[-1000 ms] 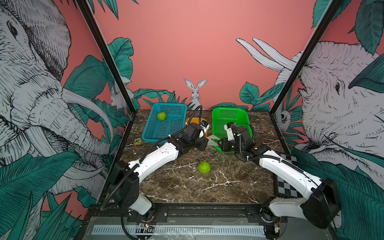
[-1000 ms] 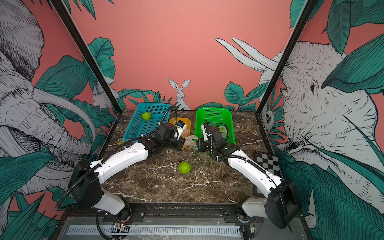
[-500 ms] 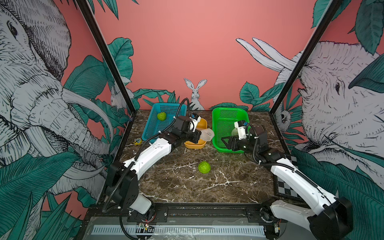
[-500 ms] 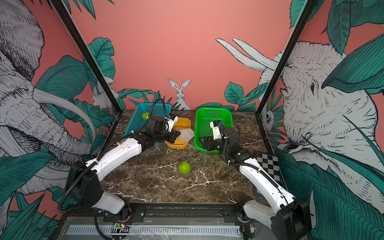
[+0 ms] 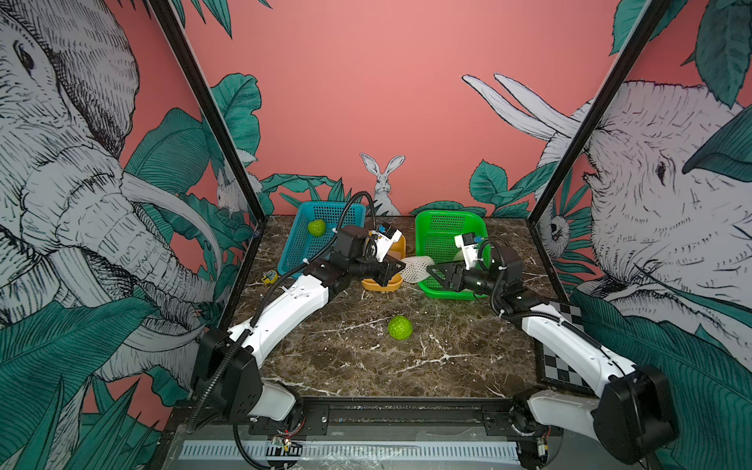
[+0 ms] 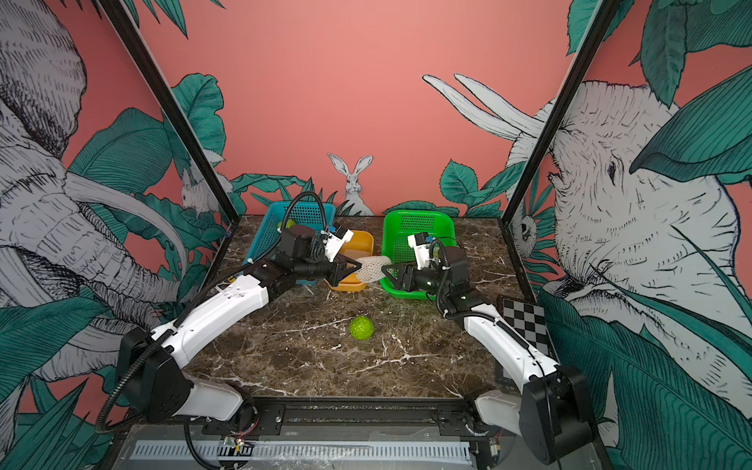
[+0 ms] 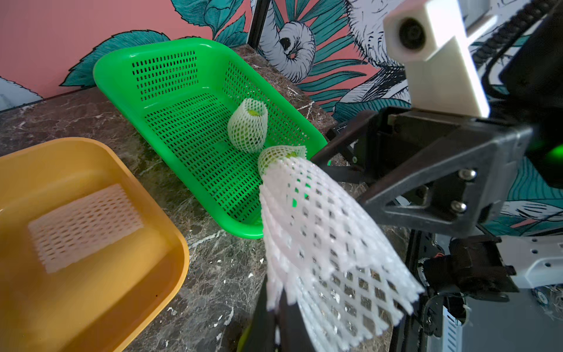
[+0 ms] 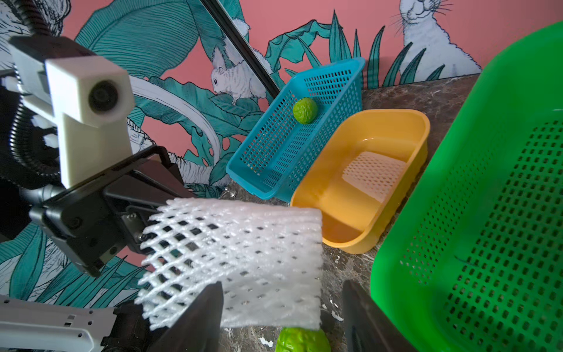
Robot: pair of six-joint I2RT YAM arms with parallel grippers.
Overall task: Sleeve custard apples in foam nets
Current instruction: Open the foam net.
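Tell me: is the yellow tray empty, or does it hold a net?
Not empty. One flat foam net lies on the floor of the yellow tray, seen in both wrist views; nothing else shows inside.

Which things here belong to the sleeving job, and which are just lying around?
Job: custard apple on table; second custard apple in blue basket; held foam net; spare net in yellow tray; sleeved fruits in green basket.
Lying about: checkerboard card; small yellow object.
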